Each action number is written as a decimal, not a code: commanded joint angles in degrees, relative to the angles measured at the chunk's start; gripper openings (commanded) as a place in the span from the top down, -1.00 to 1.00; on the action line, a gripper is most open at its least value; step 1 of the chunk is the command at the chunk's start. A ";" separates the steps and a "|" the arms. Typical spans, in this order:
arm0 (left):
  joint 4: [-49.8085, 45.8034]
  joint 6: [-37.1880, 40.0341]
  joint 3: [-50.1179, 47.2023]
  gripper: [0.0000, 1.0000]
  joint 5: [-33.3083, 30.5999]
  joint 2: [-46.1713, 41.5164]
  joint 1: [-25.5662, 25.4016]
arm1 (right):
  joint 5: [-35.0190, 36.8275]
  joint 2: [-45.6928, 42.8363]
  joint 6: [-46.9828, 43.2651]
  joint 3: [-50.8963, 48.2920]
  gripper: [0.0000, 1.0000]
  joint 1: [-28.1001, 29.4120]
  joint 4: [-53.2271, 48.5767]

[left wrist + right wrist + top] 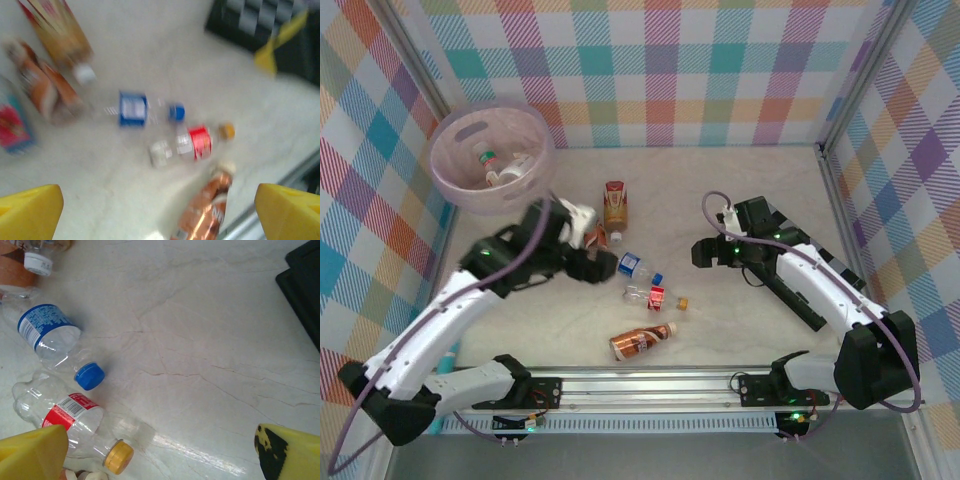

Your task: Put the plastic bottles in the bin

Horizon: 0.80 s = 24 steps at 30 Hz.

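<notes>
Checked walls ring a pale marbled table (pixel 740 190). Upper left sits the pink bin (pixel 535 130) with two plastic bottles (pixel 510 168) inside — several more lie mid-frame. The left pincer (pixel 159 212) and right pincer (pixel 160 452) are both spread wide and empty. I judge I'm between picks; next I'd lower one over the blue-capped bottle (pixel 634 265), jaws across its body.

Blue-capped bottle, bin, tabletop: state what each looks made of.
Blue-capped bottle: thin clear plastic, glossy; the tabletop shows through it. Bin: smooth pink plastic, seemingly translucent; its wall looks pale and see-through. Tabletop: pale, veined, slightly glossy, perhaps marble-look laminate; hard to tell.
</notes>
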 commanded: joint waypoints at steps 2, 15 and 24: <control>7.52 -4.06 -9.99 -0.96 0.23 -1.30 -7.87 | -1.18 -0.28 0.96 0.67 -0.92 -0.23 -0.67; 12.37 -0.77 -15.87 -1.00 -4.42 14.35 -23.99 | -1.72 -1.03 1.20 -0.38 -0.92 -0.25 -0.59; 13.79 0.59 -15.54 -1.00 -5.94 24.66 -25.57 | -2.02 -0.89 1.24 -0.95 -0.92 -0.23 0.11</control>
